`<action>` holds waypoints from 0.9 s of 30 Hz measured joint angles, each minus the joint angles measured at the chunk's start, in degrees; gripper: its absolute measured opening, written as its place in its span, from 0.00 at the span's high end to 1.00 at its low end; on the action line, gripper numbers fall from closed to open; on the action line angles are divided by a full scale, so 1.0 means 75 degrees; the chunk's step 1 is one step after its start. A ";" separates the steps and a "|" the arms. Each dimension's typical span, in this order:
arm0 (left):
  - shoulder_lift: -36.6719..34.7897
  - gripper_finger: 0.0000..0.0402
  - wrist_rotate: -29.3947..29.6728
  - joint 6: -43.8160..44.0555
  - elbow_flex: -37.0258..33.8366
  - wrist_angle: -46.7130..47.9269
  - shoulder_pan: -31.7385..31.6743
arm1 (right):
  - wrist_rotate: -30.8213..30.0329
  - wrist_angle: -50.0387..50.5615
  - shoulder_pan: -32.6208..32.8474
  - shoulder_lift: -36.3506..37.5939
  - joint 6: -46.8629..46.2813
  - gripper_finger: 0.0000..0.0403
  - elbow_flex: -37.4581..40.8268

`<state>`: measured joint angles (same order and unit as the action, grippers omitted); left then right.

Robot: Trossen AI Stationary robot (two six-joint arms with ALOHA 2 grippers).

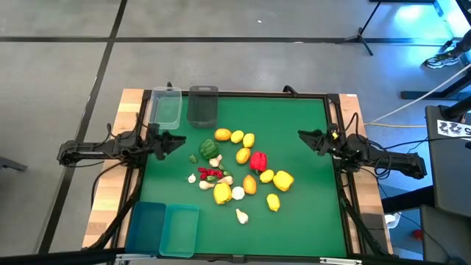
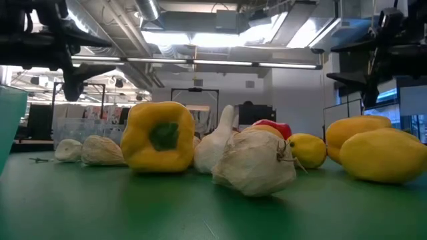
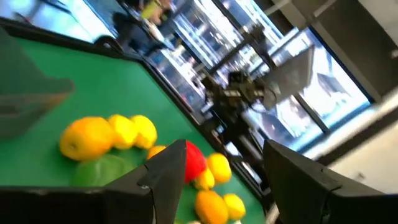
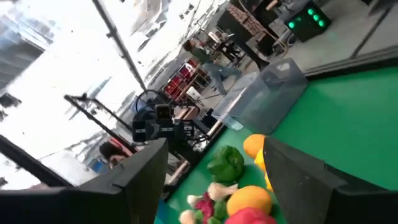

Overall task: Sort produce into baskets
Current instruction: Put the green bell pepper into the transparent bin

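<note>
Both arms parked at the worktop [image 1: 294, 221] edges, nothing in hand. My left gripper [image 1: 176, 142] sits at frame left, jaws parted and empty, aimed at the pile; my right gripper [image 1: 307, 138] mirrors it at frame right, likewise parted and empty. The produce [image 1: 239, 173] lies loose in the centre, unsorted. One clear basket and one smoky-grey one wait at upper left, two teal baskets [image 1: 163, 228] at lower left, all looking empty. Judgement: sorting not begun; green pepper [image 1: 209, 149] is nearest my left.

Teal bins [image 1: 163, 228] near frame edge, chilies [image 1: 210, 174] too small to separate
</note>
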<state>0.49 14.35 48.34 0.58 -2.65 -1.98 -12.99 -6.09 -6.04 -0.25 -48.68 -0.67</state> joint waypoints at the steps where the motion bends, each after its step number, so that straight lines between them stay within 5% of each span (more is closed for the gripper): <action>1: 0.0000 0.48 0.0225 -0.0002 0.0000 -0.0027 0.0000 | 0.0002 0.0024 0.0002 0.0003 -0.0075 0.35 0.0000; 12: 0.0000 0.48 0.1285 0.0142 -0.0006 -0.0287 0.0000 | 0.0035 0.0015 0.0003 0.0002 -0.0079 0.35 0.0000; 16: 0.0051 0.48 0.0534 0.0232 0.0209 -0.0753 0.0063 | 0.0000 0.0003 0.0000 0.0000 -0.0076 0.35 0.0000; 21: 0.0811 0.48 0.0312 -0.0577 0.1549 -0.0948 0.0297 | -0.0133 0.0026 0.0001 0.0001 0.0159 0.35 0.0000; 27: 0.3173 0.48 0.0314 -0.2368 0.4119 -0.0618 0.0472 | -0.0696 0.0029 0.0001 0.0001 0.0358 0.35 0.0000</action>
<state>24.29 16.71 30.58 31.47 -7.29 1.56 -18.21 -5.87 -6.04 -0.24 -46.00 -0.67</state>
